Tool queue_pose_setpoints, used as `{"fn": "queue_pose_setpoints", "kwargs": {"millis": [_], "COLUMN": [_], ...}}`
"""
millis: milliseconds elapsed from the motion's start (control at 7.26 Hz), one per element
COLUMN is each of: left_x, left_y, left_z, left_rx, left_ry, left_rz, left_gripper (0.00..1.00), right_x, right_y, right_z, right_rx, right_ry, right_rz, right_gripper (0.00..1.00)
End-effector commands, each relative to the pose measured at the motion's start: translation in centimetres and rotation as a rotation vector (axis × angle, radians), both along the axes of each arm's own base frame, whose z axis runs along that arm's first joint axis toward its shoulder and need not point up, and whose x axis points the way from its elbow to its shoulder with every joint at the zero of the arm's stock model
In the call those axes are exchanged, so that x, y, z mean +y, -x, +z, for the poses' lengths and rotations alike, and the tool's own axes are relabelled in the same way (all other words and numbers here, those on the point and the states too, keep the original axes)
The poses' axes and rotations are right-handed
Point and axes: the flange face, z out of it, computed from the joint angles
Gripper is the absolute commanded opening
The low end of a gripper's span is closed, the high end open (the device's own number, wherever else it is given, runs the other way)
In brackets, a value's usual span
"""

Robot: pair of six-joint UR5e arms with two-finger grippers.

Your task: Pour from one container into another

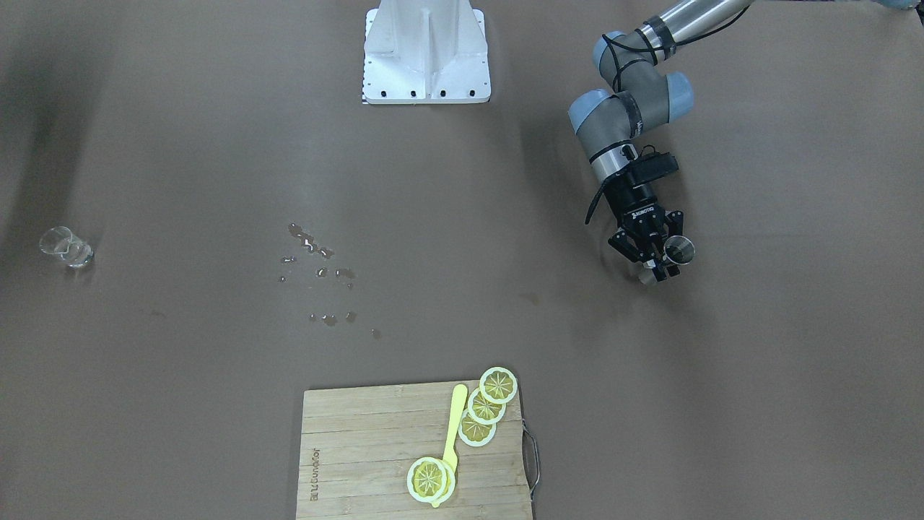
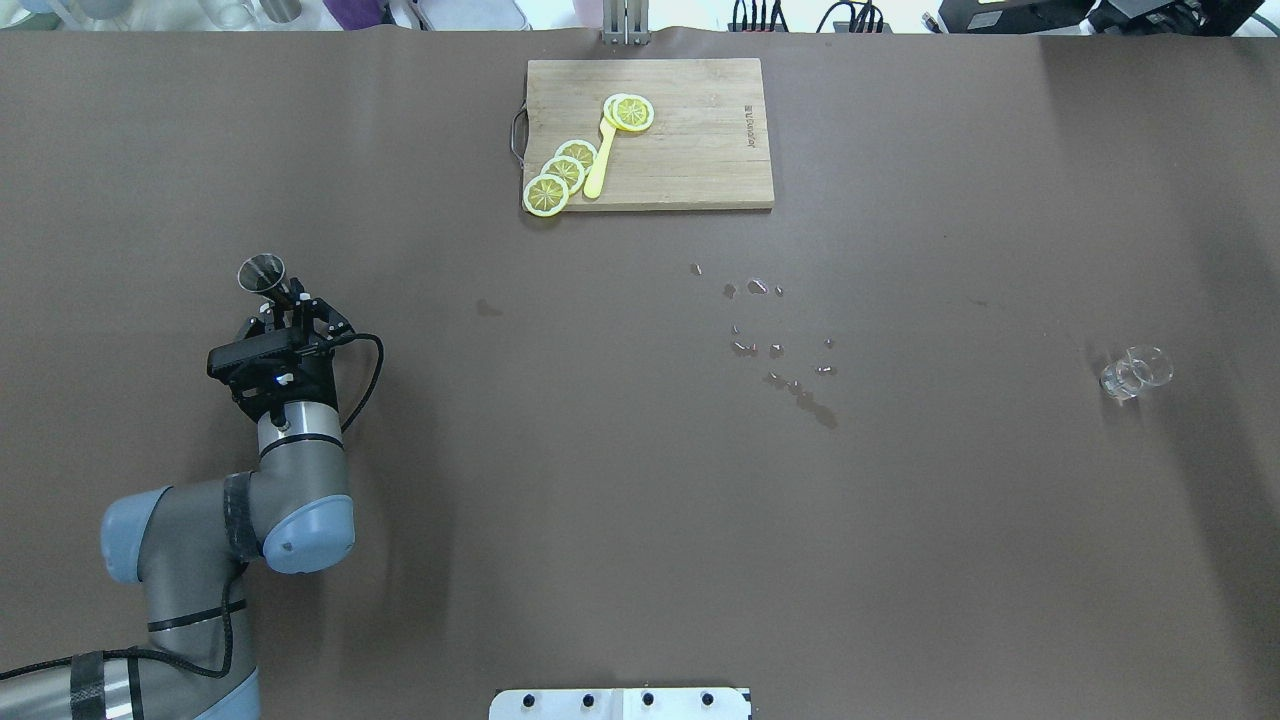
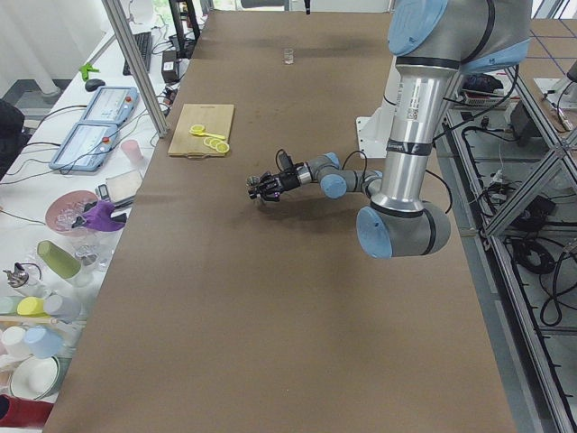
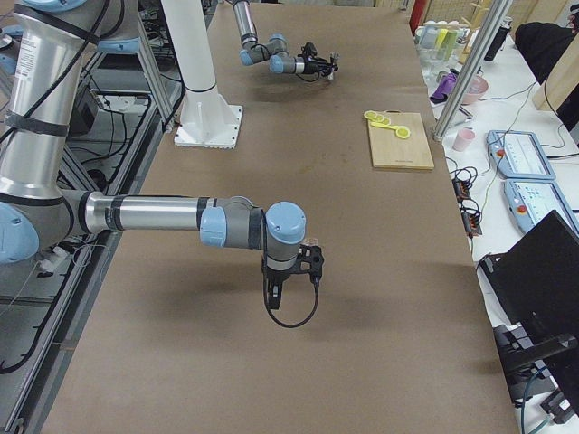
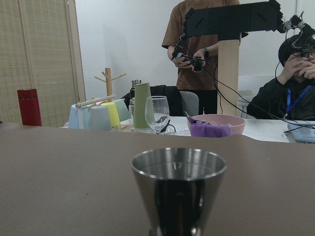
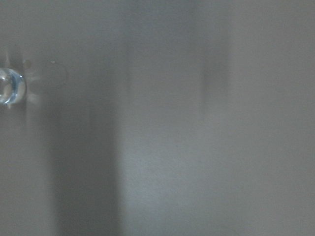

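Observation:
A steel jigger [image 5: 178,189] stands upright in front of the left wrist camera. My left gripper [image 2: 285,300] is shut on its waist, low over the table on my left side. In the front-facing view the jigger's open mouth [image 1: 679,250] shows beside the fingers. A small clear glass [image 2: 1135,372] stands alone far to my right, with a little liquid in it. The right wrist view catches that glass [image 6: 10,86] at its left edge. My right gripper [image 4: 291,271] points down above the table. It shows only in the exterior right view, so I cannot tell its state.
A wooden cutting board [image 2: 690,150] lies at the far edge, with lemon slices [image 2: 565,170] and a yellow spoon on it. Spilled drops [image 2: 780,350] dot the middle of the brown table. The white robot base [image 1: 426,58] sits at the near edge.

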Motion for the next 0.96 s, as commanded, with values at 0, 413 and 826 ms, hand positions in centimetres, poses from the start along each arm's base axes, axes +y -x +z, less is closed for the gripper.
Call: {"fn": "queue_pose_setpoints", "kwargs": {"millis": [0, 413, 826], "left_x": [0.1, 0.1, 0.1], "left_y": [0.0, 0.1, 0.4], "left_z": [0.1, 0.1, -1.0], "left_rx": [-0.004, -0.011, -0.002], "left_ry": [-0.006, -0.010, -0.015], "left_rz": [-0.001, -0.003, 0.000], "left_gripper": [0.44, 0.97, 0.97], "right_x": [1.2, 1.3, 0.9], "right_y": [-2.6, -3.5, -3.0], "right_z": [0.9, 0.4, -0.6], "right_rx": [0.062, 0.046, -0.019], "right_ry": [0.058, 0.055, 0.036], "right_rz": [-0.032, 0.001, 0.020], "right_gripper": [1.00, 1.00, 1.00]}}
